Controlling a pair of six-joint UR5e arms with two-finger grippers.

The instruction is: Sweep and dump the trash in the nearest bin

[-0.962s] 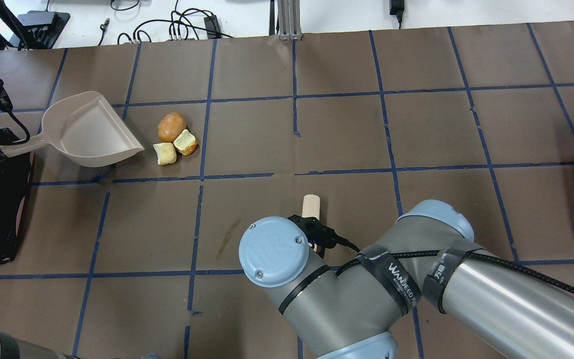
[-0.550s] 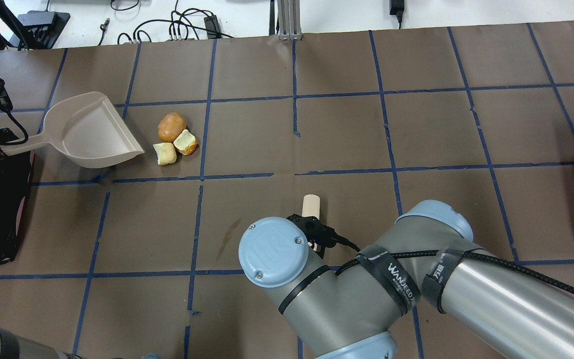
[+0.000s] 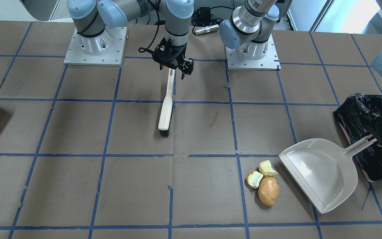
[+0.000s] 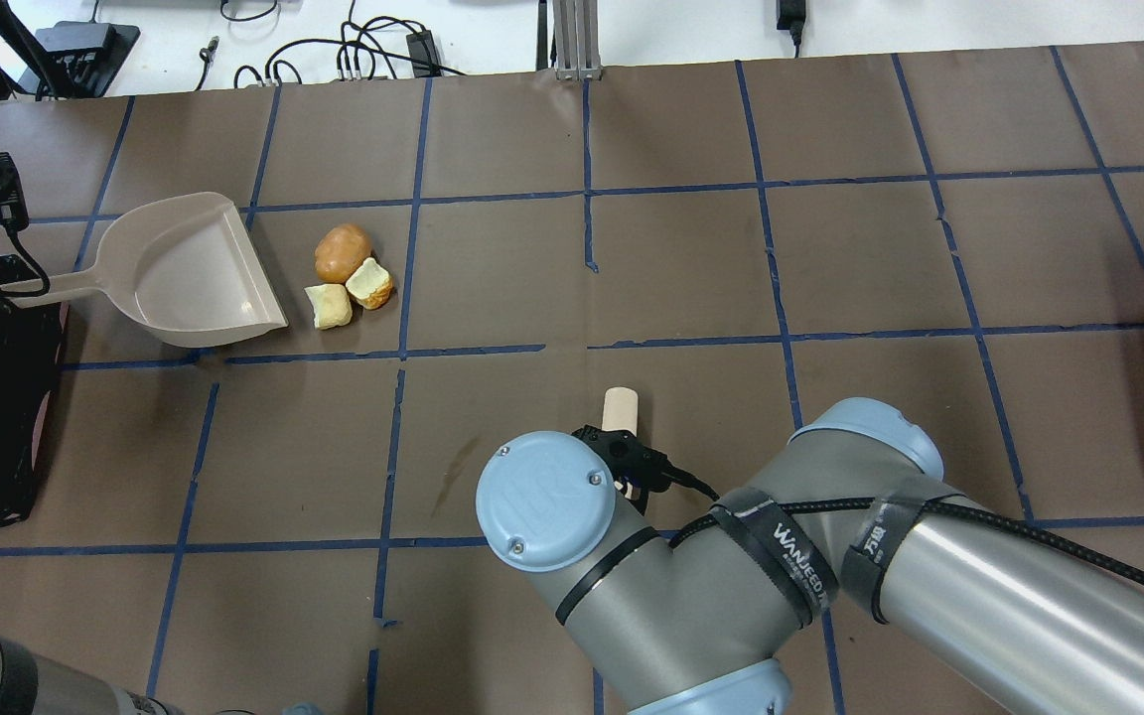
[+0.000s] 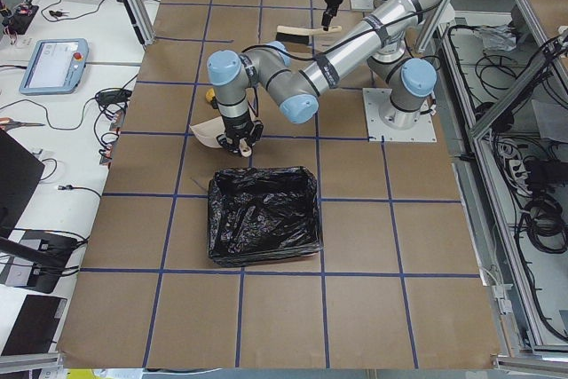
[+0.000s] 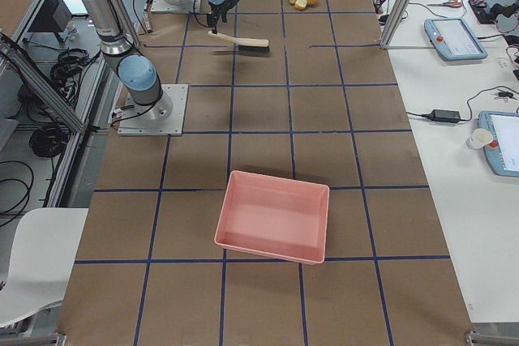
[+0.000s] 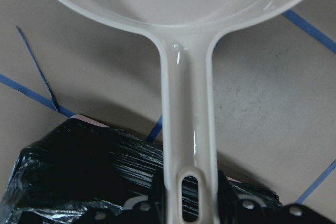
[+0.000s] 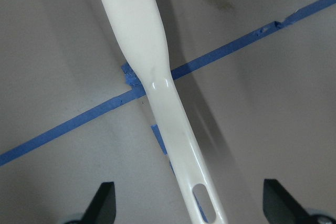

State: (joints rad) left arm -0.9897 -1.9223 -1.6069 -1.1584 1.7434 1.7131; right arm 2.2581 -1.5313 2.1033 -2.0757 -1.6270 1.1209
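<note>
Setup phase: left hand [image 7: 188, 205] pinches the dustpan [image 4: 190, 273] handle, pan just beside the trash [image 4: 346, 273] on the tabletop [image 4: 681, 278]. Meanwhile right hand [image 8: 193, 205] hovers spread above the brush [image 3: 165, 113] handle, so it probably needs to clamp next.

Brown paper [image 4: 691, 268] gridded with blue tape [image 4: 681, 188] lies under the brush [image 3: 165, 113]. A bare pink tray [image 6: 273, 216] sits well apart from the brush, on the side away from the dustpan [image 3: 320, 172]. Beyond the brush head, off the paper, cables [image 4: 354, 68] sprawl.
</note>
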